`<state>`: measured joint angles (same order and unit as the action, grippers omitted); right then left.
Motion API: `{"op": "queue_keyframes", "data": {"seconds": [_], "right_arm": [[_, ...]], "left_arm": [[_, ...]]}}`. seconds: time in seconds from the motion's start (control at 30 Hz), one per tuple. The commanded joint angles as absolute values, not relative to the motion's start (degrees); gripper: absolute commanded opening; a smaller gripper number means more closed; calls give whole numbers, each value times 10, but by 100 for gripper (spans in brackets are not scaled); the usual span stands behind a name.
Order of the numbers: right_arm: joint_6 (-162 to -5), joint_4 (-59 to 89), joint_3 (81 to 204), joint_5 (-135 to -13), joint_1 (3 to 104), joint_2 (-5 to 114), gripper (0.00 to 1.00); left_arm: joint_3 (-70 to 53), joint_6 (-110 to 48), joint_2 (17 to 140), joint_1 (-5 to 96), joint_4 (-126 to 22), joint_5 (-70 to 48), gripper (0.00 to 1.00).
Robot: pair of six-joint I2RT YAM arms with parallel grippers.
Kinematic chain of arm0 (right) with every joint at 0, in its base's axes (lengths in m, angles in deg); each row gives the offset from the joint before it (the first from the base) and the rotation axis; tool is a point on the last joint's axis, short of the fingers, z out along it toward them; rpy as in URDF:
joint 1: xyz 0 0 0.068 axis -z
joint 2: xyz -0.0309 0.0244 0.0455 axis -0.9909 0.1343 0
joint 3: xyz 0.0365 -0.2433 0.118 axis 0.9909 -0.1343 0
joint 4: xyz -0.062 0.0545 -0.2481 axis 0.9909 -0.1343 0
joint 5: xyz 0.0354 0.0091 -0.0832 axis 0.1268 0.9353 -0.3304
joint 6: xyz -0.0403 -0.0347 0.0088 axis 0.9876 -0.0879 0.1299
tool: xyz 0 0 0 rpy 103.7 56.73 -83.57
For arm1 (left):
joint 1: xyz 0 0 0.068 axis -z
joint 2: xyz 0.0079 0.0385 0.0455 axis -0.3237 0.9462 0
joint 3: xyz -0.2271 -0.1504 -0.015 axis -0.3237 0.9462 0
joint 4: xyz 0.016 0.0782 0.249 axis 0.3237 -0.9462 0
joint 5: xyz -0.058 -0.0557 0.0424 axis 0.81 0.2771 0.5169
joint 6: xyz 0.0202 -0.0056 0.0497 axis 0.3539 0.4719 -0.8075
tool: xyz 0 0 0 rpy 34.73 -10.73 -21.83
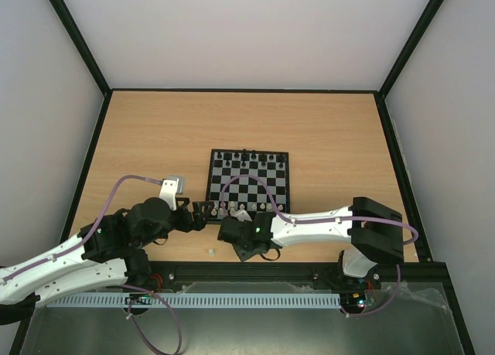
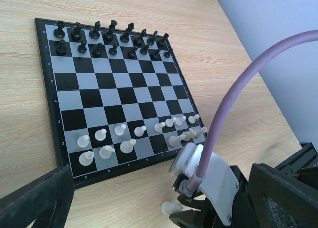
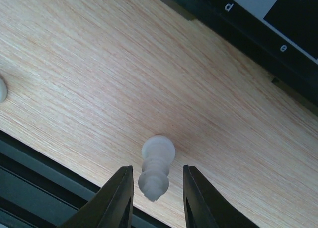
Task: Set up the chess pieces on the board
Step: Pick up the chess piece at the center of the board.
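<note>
The board (image 1: 249, 177) lies mid-table, and in the left wrist view (image 2: 49, 114) it carries black chessmen (image 2: 109, 39) on the far rows and several white chess pieces (image 2: 119, 129) on the two near rows. My right gripper (image 3: 157, 169) is open just off the board's near edge. A loose white piece (image 3: 158, 151) sits on the table between its fingers with a gap on both sides. That piece also shows in the left wrist view (image 2: 171, 206). My left gripper (image 1: 203, 213) is open wide and empty, next to the board's near left corner.
Another loose white piece (image 1: 210, 252) lies on the wood close to the black front rail (image 1: 309, 274), and it shows at the left edge of the right wrist view (image 3: 1, 89). The right arm's purple cable (image 2: 238, 94) arcs over the board's near right corner.
</note>
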<state>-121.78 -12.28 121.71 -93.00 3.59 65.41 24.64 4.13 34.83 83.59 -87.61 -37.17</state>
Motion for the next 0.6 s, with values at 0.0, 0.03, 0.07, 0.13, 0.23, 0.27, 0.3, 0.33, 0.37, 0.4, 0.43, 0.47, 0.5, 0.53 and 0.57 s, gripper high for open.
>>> {"op": "queue_keyframes", "data": {"seconds": [0.0, 0.03, 0.07, 0.13, 0.23, 0.27, 0.3, 0.33, 0.37, 0.4, 0.43, 0.47, 0.5, 0.53, 0.57], "right_arm": [[-1204, -129, 1225, -921, 49, 655, 28], [-1202, -127, 1224, -921, 50, 656, 28], [-1200, -126, 1225, -920, 52, 657, 28], [-1198, -123, 1226, -917, 55, 658, 26], [-1193, -122, 1228, -914, 57, 662, 22], [-1191, -122, 1229, -913, 58, 664, 21], [-1191, -123, 1229, -912, 59, 665, 18], [-1190, -124, 1231, -912, 59, 665, 16], [-1190, -126, 1231, -912, 58, 666, 15], [-1190, -127, 1231, -912, 59, 666, 13], [-1190, -130, 1232, -912, 59, 667, 12], [-1192, -133, 1231, -914, 59, 666, 10], [-1191, -135, 1232, -916, 59, 665, 8], [-1192, -139, 1234, -918, 59, 664, 6], [-1192, -141, 1235, -921, 59, 663, 5]], "left_arm": [[254, 36, 344, 838, -873, -370, 99], [254, 36, 344, 838, -873, -370, 99], [254, 35, 344, 838, -873, -370, 99], [254, 35, 344, 838, -873, -370, 99], [254, 35, 343, 838, -873, -370, 99], [254, 36, 344, 838, -873, -370, 99], [254, 35, 344, 838, -873, -370, 99], [254, 35, 343, 838, -873, -370, 99], [254, 36, 343, 837, -873, -370, 99], [254, 36, 342, 837, -873, -370, 99], [254, 36, 342, 838, -873, -370, 99], [255, 36, 342, 838, -873, -369, 99], [255, 36, 341, 838, -873, -369, 99], [255, 36, 341, 838, -873, -368, 99], [255, 35, 341, 838, -873, -369, 99]]}}
